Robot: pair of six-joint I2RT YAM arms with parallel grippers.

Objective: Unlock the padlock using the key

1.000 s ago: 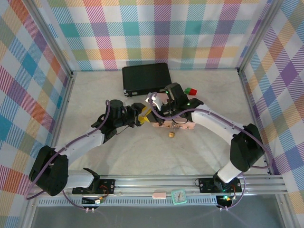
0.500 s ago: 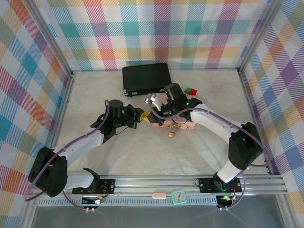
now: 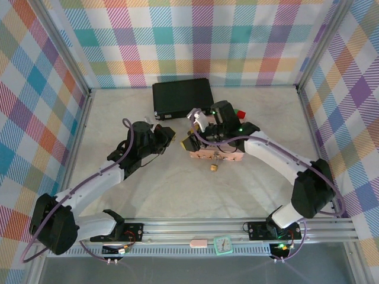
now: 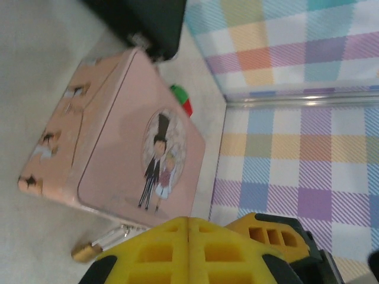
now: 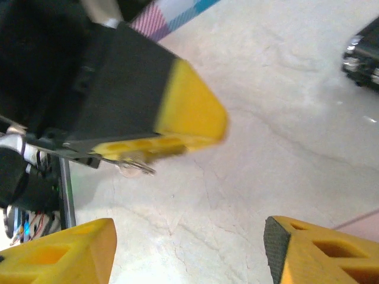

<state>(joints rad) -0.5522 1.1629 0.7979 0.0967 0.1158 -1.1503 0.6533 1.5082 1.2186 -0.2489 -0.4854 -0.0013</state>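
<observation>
Padlock (image 4: 89, 251) on worktop (image 3: 177, 186) just beside near side of pink tin (image 4: 142, 154), left pincer (image 4: 188, 228) pinching small silver key (image 5: 135, 168), right pincer (image 5: 189, 232) spread wide, facing it.

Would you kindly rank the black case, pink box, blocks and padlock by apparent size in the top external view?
Largest: black case.
Then pink box, partly under the right arm.
Then red and green blocks, partly hidden.
Smallest: padlock, though near the blocks in size, so unsure.

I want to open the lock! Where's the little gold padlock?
In the top view the padlock lies on the table, just on the near side of the pink box, between the two arms.
</observation>
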